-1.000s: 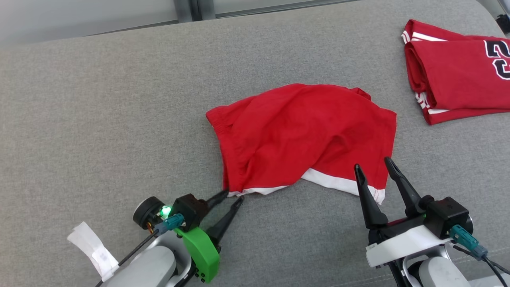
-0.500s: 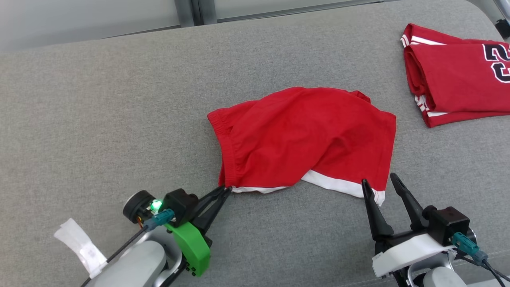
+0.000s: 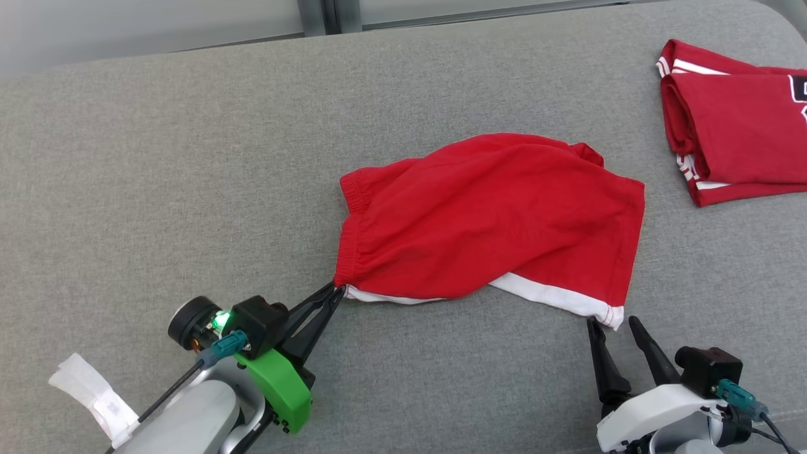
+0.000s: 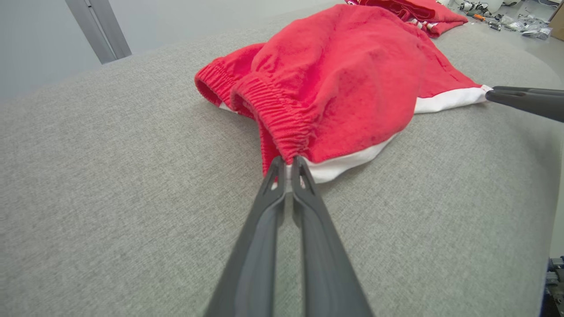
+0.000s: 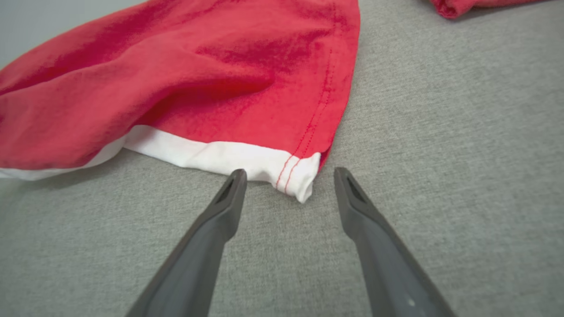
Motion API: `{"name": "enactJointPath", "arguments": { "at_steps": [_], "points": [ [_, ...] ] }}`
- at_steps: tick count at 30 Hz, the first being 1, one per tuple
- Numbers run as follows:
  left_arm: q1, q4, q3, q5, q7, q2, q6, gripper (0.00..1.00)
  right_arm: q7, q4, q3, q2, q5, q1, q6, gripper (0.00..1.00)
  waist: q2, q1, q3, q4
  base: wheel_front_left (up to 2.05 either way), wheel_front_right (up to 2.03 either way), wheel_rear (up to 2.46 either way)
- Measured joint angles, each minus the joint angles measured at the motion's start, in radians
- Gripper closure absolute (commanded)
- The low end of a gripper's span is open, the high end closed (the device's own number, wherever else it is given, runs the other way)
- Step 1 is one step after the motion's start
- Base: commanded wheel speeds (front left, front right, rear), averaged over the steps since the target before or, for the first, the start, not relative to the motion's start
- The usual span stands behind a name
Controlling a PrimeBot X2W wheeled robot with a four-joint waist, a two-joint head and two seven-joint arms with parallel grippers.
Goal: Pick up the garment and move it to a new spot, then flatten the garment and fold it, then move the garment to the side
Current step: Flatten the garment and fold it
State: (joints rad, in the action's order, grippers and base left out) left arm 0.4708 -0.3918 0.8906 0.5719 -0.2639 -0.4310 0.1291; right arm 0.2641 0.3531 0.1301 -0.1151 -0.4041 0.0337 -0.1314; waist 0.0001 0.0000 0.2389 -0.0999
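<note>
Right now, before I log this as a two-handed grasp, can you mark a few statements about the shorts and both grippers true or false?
1. The left gripper is shut on the shorts at the end of the waistband. True.
2. The right gripper is clamped on the white hem. False: it is open, its fingertips flanking the hem's corner without gripping it.
3. The shorts lie flat and smooth. False: they are bunched and wrinkled.
4. A folded red shirt lies off to the robot's right, apart from the shorts. True.
</note>
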Motion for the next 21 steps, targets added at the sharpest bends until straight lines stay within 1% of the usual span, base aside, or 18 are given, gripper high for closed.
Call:
{"name": "enactJointPath", "arguments": {
  "at_steps": [1, 2, 3, 4, 5, 7, 10, 12, 14, 16, 18, 19, 21],
  "points": [
    [0.000, 0.000, -0.001, -0.001, 0.000, -0.001, 0.000, 1.00, 0.000, 0.008, 0.001, 0.001, -0.004, 0.004, 0.000, 0.00, 0.0000, 0.0000, 0.002, 0.001, 0.00, 0.00, 0.00],
    [0.000, 0.000, -0.001, -0.001, 0.000, -0.002, 0.000, 1.00, 0.000, 0.014, 0.002, 0.002, -0.007, 0.008, 0.000, 0.05, 0.0000, 0.0000, 0.003, 0.002, 0.00, 0.00, 0.00],
    [0.000, 0.000, -0.002, -0.001, 0.000, -0.002, 0.000, 1.00, 0.000, 0.023, 0.002, 0.003, -0.010, 0.014, 0.000, 0.55, 0.0000, 0.0000, 0.005, 0.002, 0.00, 0.00, 0.00],
    [0.000, 0.000, -0.002, -0.001, 0.000, -0.003, 0.000, 1.00, 0.000, 0.030, 0.004, 0.004, -0.012, 0.018, 0.000, 0.68, 0.0000, 0.0000, 0.007, 0.002, 0.00, 0.00, 0.00],
    [0.000, 0.000, -0.003, -0.001, 0.000, -0.003, 0.000, 1.00, 0.000, 0.036, 0.007, 0.004, -0.016, 0.021, 0.000, 1.00, 0.0000, 0.0000, 0.007, 0.002, 0.00, 0.00, 0.00],
    [0.000, 0.000, -0.005, -0.001, 0.000, -0.003, 0.000, 1.00, 0.000, 0.051, 0.020, 0.003, -0.021, 0.030, 0.000, 1.00, 0.0000, 0.0000, 0.008, 0.001, 0.00, 0.00, 0.00],
    [0.001, 0.001, -0.007, -0.001, 0.000, -0.004, 0.000, 1.00, 0.000, 0.041, 0.024, -0.006, -0.024, 0.037, 0.000, 1.00, 0.0000, 0.0000, 0.008, -0.001, 0.00, 0.00, 0.00],
    [0.002, 0.014, -0.010, 0.002, 0.000, -0.006, 0.000, 1.00, 0.000, 0.000, 0.011, -0.017, -0.019, 0.037, 0.000, 1.00, 0.0000, 0.0000, 0.007, -0.002, 0.00, 0.00, 0.00],
    [0.009, 0.038, -0.008, 0.023, 0.000, -0.012, 0.000, 1.00, 0.000, -0.073, -0.014, -0.031, -0.010, 0.037, 0.000, 1.00, 0.0000, 0.0000, 0.005, -0.003, 0.00, 0.00, 0.00],
    [0.028, 0.070, 0.000, 0.080, 0.000, -0.025, 0.000, 1.00, -0.002, -0.170, -0.044, -0.040, -0.015, 0.040, 0.000, 1.00, 0.0000, 0.0000, 0.006, -0.004, 0.00, 0.00, 0.00],
    [0.067, 0.116, 0.019, 0.172, 0.012, -0.041, 0.000, 1.00, -0.002, -0.254, -0.072, -0.050, -0.035, 0.065, 0.000, 1.00, 0.0000, 0.0000, 0.010, -0.006, 0.00, 0.00, 0.00],
    [0.107, 0.154, 0.023, 0.237, 0.028, -0.057, 0.001, 1.00, -0.002, -0.295, -0.087, -0.067, -0.045, 0.088, 0.000, 1.00, 0.0000, 0.0000, 0.015, -0.007, 0.00, 0.00, 0.00],
    [0.190, 0.207, 0.019, 0.327, 0.064, -0.087, 0.002, 1.00, -0.001, -0.336, -0.108, -0.087, -0.090, 0.141, 0.000, 1.00, 0.0000, 0.0000, 0.024, -0.008, 0.00, 0.00, 0.00]
  ]
}}
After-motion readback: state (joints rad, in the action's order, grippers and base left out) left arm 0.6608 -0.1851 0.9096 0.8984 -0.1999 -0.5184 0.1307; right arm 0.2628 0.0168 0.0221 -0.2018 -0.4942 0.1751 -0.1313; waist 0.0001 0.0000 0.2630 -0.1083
